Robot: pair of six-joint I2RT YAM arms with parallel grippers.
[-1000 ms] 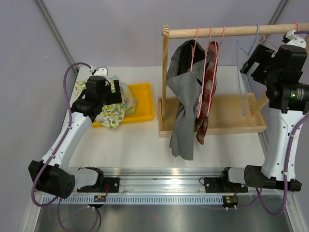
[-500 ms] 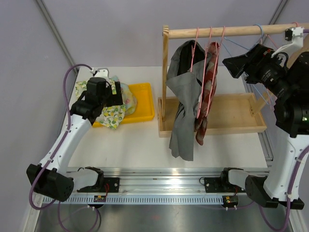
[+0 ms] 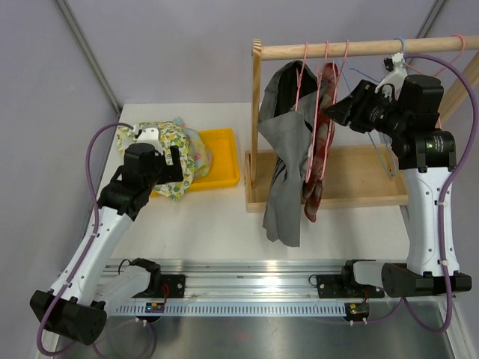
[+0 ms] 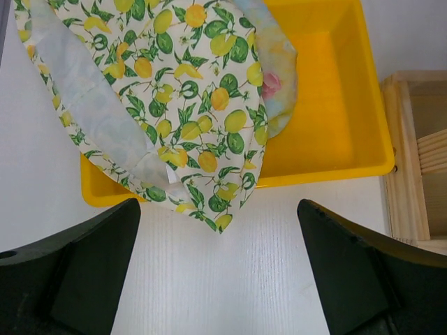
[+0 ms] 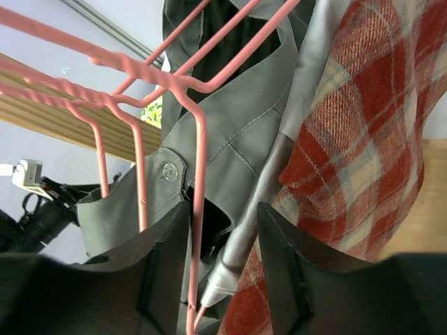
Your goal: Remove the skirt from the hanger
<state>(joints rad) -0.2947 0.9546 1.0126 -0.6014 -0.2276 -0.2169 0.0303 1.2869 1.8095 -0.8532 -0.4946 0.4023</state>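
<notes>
Your right gripper (image 5: 222,272) is up at the rack with its jaws parted. A pink hanger (image 5: 143,72) wire runs between its 2 fingers (image 5: 164,262), though it's hard to tell whether either one touches the wire. The plaid skirt (image 3: 323,142) hangs from the wooden rail (image 3: 359,48) beside a grey garment (image 3: 287,149), just in front of that gripper. Your left gripper (image 4: 220,279) hovers wide open over the table (image 4: 230,265), near the yellow tray (image 4: 335,112) holding lemon-print cloth (image 4: 174,91).
</notes>
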